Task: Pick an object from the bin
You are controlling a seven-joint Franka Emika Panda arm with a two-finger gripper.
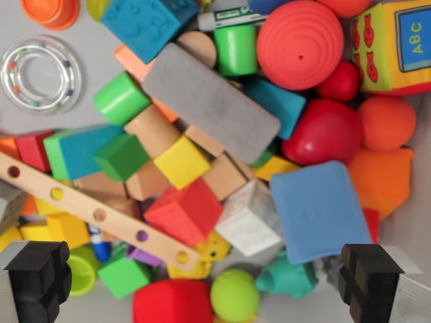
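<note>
The bin (94, 114) fills the wrist view, its pale grey floor showing only at the upper left, along the right edge and in patches along the bottom; everything else is a heap of toys. In the middle lies a long grey foam block (210, 102) with a rough, speckled face, tilted from upper left to lower right and resting on wooden cubes. Below it sit a yellow cube (182, 162), a red block (185, 212) and a white block (249, 219) with scuffed sides. A flat blue pad (316, 210) with rounded corners leans just right of the white block. A ridged red ball (300, 44) sits at the top, touching a cloth cube (394, 44) printed with ABC and fish, which the frame cuts off. A wooden strip (94, 212) with coloured dots in its holes crosses the lower left. A clear plastic ring (42, 74) with beads inside lies alone on the bare floor. A green ball (234, 295) and a red soft shape (172, 301) are cut off at the bottom.

The gripper (207, 289) points straight down over the pile, its two black padded fingers (39, 279) set wide apart at the lower corners, holding nothing.
</note>
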